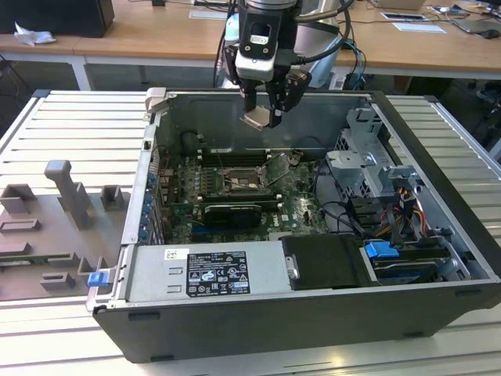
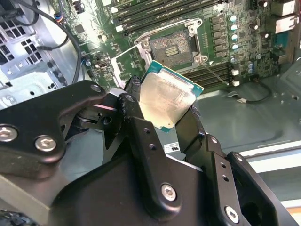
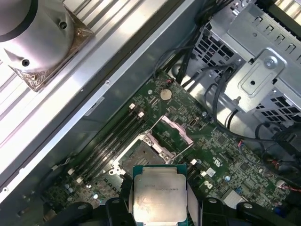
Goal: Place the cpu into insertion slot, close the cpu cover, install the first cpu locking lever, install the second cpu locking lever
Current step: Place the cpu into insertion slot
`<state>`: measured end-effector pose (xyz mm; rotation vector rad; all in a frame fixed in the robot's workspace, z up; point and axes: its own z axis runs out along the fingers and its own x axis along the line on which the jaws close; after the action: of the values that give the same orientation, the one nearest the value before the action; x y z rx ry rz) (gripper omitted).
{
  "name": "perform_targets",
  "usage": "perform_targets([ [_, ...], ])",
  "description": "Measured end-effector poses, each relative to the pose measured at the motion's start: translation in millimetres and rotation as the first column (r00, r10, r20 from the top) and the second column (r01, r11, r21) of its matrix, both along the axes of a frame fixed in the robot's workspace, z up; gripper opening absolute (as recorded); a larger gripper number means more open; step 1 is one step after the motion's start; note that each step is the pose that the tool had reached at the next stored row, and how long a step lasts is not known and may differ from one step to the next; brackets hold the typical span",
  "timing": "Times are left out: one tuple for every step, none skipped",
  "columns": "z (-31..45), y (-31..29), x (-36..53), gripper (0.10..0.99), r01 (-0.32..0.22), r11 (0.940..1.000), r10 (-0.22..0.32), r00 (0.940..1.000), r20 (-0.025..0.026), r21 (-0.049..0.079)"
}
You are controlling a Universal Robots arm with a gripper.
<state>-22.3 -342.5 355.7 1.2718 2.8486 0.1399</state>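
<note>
The gripper [image 1: 261, 117] hangs over the open computer case [image 1: 313, 329], clamped on the cpu [image 2: 167, 101]. Its fingers [image 2: 134, 94] pinch opposite edges, hiding parts of them. Well below lies the insertion slot [image 2: 172, 46], bare, with the cpu cover [image 3: 178, 129] tilted up beside it. The locking levers are hard to make out.

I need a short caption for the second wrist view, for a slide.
Pincer grips the cpu in the air near the empty slot.
</note>
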Motion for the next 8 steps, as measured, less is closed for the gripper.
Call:
perform_targets([
  [-0.4, 0.0, 0.0, 0.541, 0.018, 0.9998, -0.018, 0.9998, 0.0000, 0.000],
  [-0.6, 0.0, 0.0, 0.541, 0.034, 0.9994, -0.034, 0.9994, 0.0000, 0.000],
  [-0.8, 0.0, 0.0, 0.541, 0.046, 0.9990, -0.046, 0.9990, 0.0000, 0.000],
  [-1.5, 0.0, 0.0, 0.541, 0.074, 0.9973, -0.074, 0.9973, 0.0000, 0.000],
  [-1.8, 0.0, 0.0, 0.541, 0.089, 0.9961, -0.089, 0.9961, -0.0001, 0.000],
  [-2.1, 0.0, 0.0, 0.541, 0.097, 0.9952, -0.097, 0.9952, -0.0001, 0.000],
  [-2.5, 0.1, 0.0, 0.541, 0.107, 0.9943, -0.107, 0.9943, -0.0001, 0.000],
  [-2.8, 0.1, 0.0, 0.541, 0.114, 0.9935, -0.114, 0.9935, -0.0001, 0.000],
])
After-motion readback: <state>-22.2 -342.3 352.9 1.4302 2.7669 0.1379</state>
